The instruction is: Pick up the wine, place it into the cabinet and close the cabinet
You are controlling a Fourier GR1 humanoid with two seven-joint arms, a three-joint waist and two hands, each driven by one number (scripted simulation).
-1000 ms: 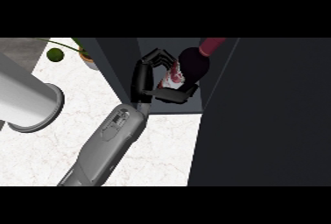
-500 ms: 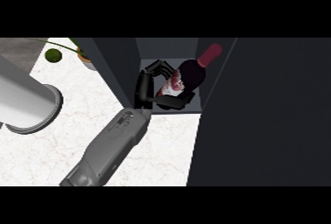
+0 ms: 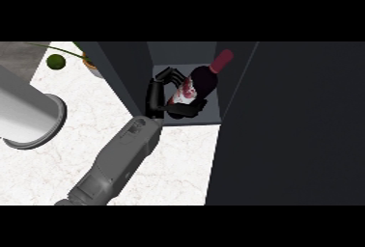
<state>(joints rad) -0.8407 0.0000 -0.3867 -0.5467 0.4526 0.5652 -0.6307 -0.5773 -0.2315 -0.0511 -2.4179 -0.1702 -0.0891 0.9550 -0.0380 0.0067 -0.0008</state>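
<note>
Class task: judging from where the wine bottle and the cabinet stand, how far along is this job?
Done: the wine bottle is picked up and inside the open cabinet. In hand: the hand is curled round it, not yet released. Left: let go, pull out, and close the cabinet.

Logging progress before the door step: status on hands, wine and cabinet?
Left hand curled round wine bottle, inside the cabinet. Bottle tilted, neck up-right. Right hand not in view. Cabinet open; nothing else seen in the compartment.
</note>
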